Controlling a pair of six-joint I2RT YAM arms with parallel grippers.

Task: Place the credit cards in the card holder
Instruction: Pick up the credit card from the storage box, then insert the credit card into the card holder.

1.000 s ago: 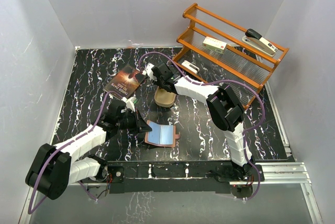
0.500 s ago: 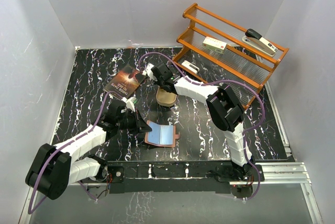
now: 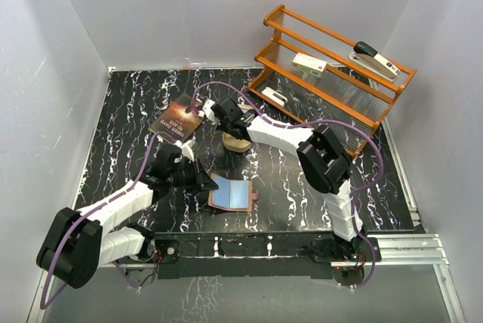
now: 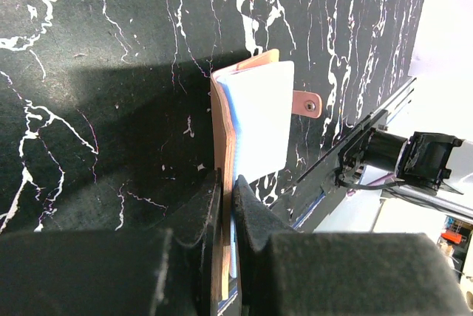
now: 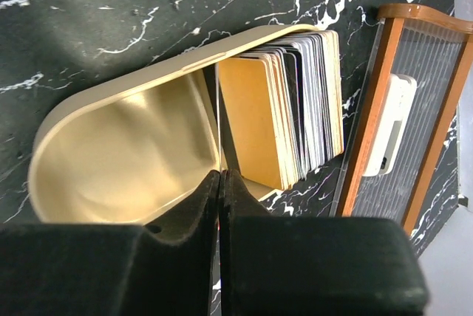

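Note:
The reddish-brown card holder (image 3: 232,196) lies open near the table's front, with a bluish card face showing inside it. My left gripper (image 3: 202,182) is shut on its left edge; in the left wrist view the jaws (image 4: 228,183) pinch the leather edge (image 4: 219,139), and the snap tab (image 4: 307,103) sticks out to the right. The credit cards (image 5: 295,109) stand as a stack on edge in the tan oval tin (image 5: 118,161). My right gripper (image 5: 220,174) is shut on one thin card seen edge-on (image 5: 219,128), just above the tin (image 3: 238,142).
A dark paperback book (image 3: 179,118) lies left of the tin. An orange wire rack (image 3: 332,74) at the back right holds a white box (image 3: 309,64) and a stapler (image 3: 375,59). The rack's edge (image 5: 384,109) is close beside the tin.
My right gripper has moved a little to the left over the tin. The left gripper and the card holder have not moved.

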